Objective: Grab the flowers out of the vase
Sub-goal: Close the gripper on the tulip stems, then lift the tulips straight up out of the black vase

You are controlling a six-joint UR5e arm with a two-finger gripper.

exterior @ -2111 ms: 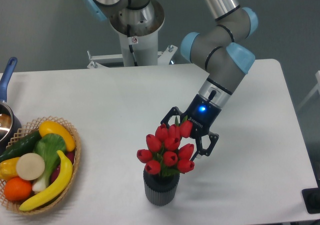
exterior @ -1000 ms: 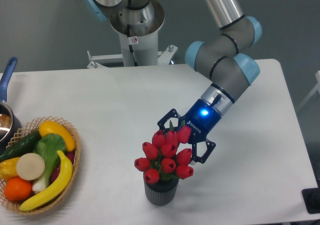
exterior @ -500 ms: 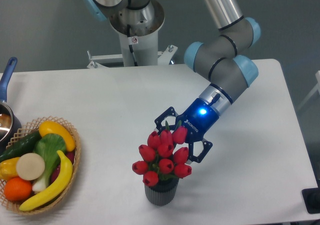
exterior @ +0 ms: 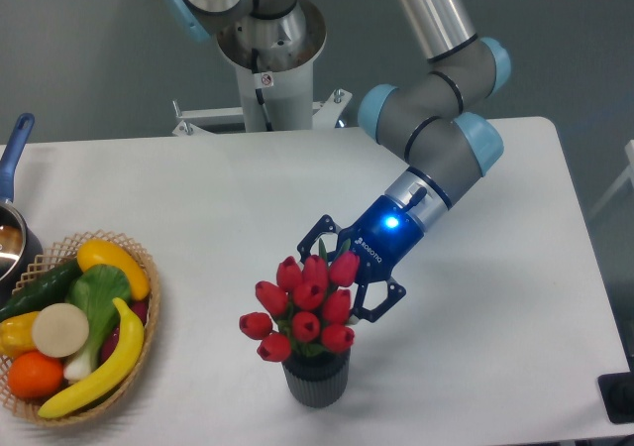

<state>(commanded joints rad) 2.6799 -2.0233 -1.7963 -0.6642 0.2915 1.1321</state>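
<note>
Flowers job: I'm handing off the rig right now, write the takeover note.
Claw: at the back of the flowers, its jaws partly hidden behind the buds; they look partly open, but whether they are moving cannot be told.
Flowers: stems in the vase, bunch leaning left.
Vase: upright near the table's front edge.
Done: claw brought up to the bunch.
Left: finish the grip, lift the flowers clear of the vase.
Basket of fruit at far left, not involved.

White lettering on the end effector [exterior: 340,279] — perhaps "ROBOTIQ", barely legible.
</note>
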